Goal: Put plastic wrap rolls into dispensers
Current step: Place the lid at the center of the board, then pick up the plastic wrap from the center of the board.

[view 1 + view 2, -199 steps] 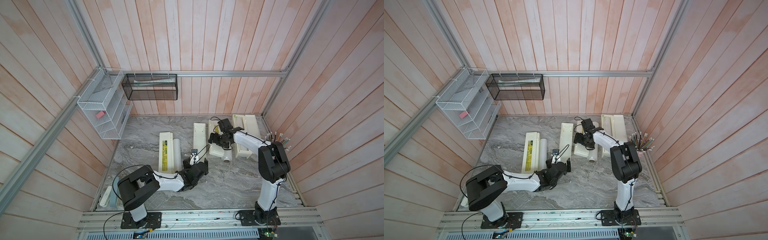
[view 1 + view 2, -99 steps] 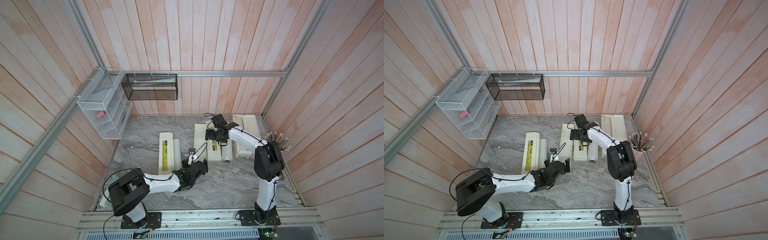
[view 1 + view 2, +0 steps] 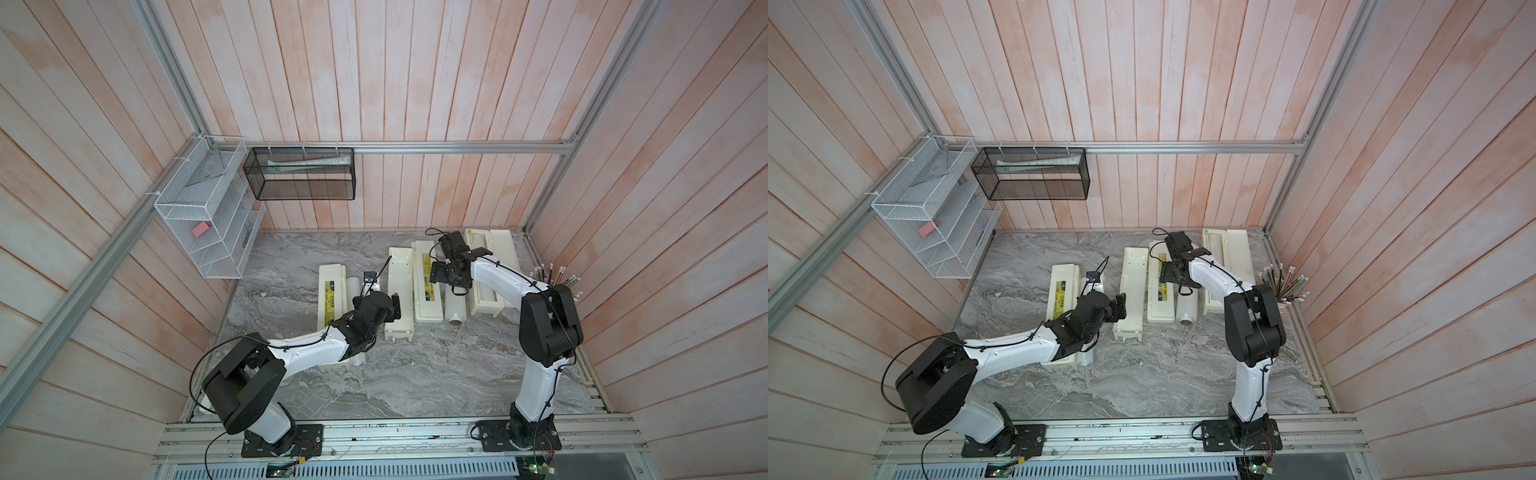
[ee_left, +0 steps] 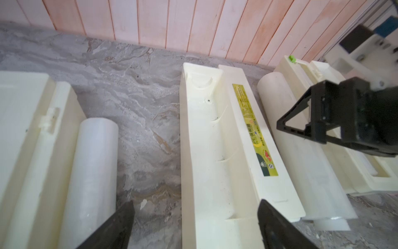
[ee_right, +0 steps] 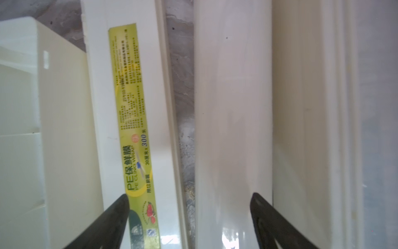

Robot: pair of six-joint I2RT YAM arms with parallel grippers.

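Note:
Three cream dispensers lie side by side on the marble table. The middle dispenser (image 3: 399, 291) is open, its trough (image 4: 204, 151) empty and its labelled lid (image 5: 133, 107) folded flat. My left gripper (image 4: 193, 215) hangs open over the gap just left of the trough, seen in both top views (image 3: 1119, 307). One plastic wrap roll (image 3: 455, 309) lies on the table between that lid and the right dispenser (image 3: 492, 270). My right gripper (image 5: 189, 211) is open, straddling the lid's edge and this roll (image 5: 232, 107). A second roll (image 4: 92, 172) lies beside the left dispenser (image 3: 332, 295). A third seems to lie in the right dispenser.
A cup of pencils (image 3: 557, 282) stands at the table's right edge. A white wire rack (image 3: 208, 232) and a black mesh basket (image 3: 303, 174) hang on the walls at the back left. My left arm (image 3: 307, 353) crosses the left dispenser's near end.
The middle dispenser's lid has gone from raised under my right gripper to lying flat. My right gripper has shifted right over the lid and roll. My left gripper has moved up beside the trough.

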